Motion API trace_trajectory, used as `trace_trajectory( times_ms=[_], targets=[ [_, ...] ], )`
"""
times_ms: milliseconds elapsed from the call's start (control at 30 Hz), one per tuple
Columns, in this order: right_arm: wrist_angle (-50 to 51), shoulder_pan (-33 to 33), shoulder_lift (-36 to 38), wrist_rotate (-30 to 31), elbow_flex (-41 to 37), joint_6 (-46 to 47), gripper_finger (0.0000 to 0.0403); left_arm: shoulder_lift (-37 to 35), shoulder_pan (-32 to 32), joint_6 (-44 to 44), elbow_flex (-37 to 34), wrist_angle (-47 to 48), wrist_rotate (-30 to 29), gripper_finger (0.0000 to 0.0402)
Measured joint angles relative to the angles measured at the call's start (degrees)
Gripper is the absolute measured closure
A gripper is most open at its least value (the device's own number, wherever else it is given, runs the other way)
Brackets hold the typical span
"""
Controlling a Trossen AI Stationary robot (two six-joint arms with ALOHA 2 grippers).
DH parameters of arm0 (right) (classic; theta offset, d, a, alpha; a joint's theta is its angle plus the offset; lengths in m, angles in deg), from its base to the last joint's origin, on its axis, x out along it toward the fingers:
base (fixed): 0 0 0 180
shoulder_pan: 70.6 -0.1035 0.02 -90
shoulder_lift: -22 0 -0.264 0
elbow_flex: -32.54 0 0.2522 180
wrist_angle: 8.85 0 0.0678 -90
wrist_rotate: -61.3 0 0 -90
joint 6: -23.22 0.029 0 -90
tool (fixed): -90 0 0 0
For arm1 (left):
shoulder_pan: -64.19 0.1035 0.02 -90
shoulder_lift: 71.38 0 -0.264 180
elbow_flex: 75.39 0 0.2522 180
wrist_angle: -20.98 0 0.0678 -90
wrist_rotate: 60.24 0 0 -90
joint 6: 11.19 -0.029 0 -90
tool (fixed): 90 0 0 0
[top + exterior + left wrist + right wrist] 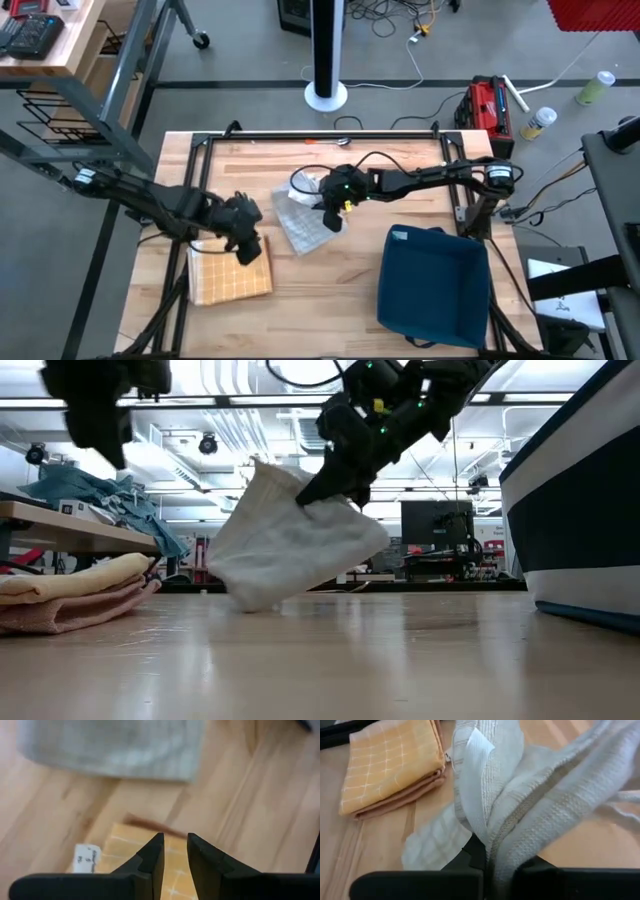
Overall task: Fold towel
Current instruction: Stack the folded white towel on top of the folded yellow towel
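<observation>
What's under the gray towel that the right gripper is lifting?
The right gripper is shut on the gray towel, raising one end. Under the raised part only bare table shows. The lower end touches the wood, so whatever lies beneath that end is covered.

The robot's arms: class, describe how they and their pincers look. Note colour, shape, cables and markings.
Both arms are dark, slim and jointed. The right arm carries a looping black cable and small green and yellow marks near its pincer. The left pincer has two flat, black, tapering fingers.
</observation>
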Motion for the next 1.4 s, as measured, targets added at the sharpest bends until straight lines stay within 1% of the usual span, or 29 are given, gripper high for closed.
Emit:
trace_trajectory(
  times_ms=[133, 233, 333, 400, 533, 700, 800, 867, 933, 1000, 1067, 1167, 1200, 1267, 1333, 1400],
  targets=[
    [0.5, 0.1, 2.6, 0.2, -0.6, -2.4, 0.0389, 2.3, -4.7, 2.8, -1.0, -0.1, 0.5, 0.0326],
    [3.4, 0.1, 5.2, 1.9, -0.6, -4.3, 0.0389, 4.8, -7.3, 6.5, -3.4, -1.5, 2.6, 0.0326],
    [5.8, 0.1, 7.8, 2.9, -0.6, -6.1, 0.0389, 7.7, -9.9, 8.5, -6.7, -7.5, 3.3, 0.0326],
    [7.8, 0.1, 9.5, 3.0, -0.6, -7.1, 0.0389, 10.0, -11.0, 8.8, -9.2, -13.3, 3.5, 0.0326],
    [10.6, 0.2, 12.7, 3.0, -0.6, -7.6, 0.039, 15.0, -11.3, 9.3, -12.6, -21.2, 3.5, 0.0326],
    [14.4, 0.4, 15.9, 2.9, -0.8, -8.2, 0.039, 21.5, -11.3, 8.9, -13.4, -22.1, 3.4, 0.0326],
    [15.8, 0.6, 17.1, 2.8, -0.8, -8.2, 0.039, 24.0, -11.0, 6.3, -13.4, -24.5, 1.7, 0.0326],
    [16.5, 0.7, 17.5, 2.8, -0.8, -8.3, 0.039, 25.0, -10.5, 4.1, -13.4, -28.5, -0.9, 0.0326],
    [17.6, 1.1, 18.0, 2.3, -0.8, -8.4, 0.039, 25.7, -9.1, 0.6, -13.4, -32.4, -1.9, 0.0326],
    [18.6, 1.6, 18.2, 1.6, -0.8, -8.7, 0.039, 26.3, -7.0, -4.2, -12.9, -36.4, -1.9, 0.0326],
    [19.6, 2.4, 18.4, -0.2, -0.8, -8.7, 0.039, 27.1, -4.6, -10.9, -12.0, -41.0, -1.9, 0.0326],
    [21.0, 3.6, 18.8, -3.1, -0.8, -8.9, 0.039, 28.6, -1.6, -21.9, -8.9, -44.2, -1.9, 0.0332],
    [21.7, 4.0, 19.0, -3.5, -0.8, -9.0, 0.039, 28.9, -0.7, -24.6, -7.0, -43.8, -1.9, 0.0337],
    [23.5, 5.2, 19.3, -3.7, -0.8, -9.5, 0.039, 28.7, 0.1, -28.5, -3.2, -39.0, -1.9, 0.0352],
    [26.2, 6.6, 19.9, -3.6, -0.8, -9.9, 0.039, 28.6, 0.1, -29.8, 0.7, -29.3, -1.9, 0.037],
    [27.6, 7.7, 20.6, -3.6, -0.8, -10.2, 0.0391, 28.4, -0.1, -29.0, 4.5, -19.0, -1.8, 0.0389]
  ],
)
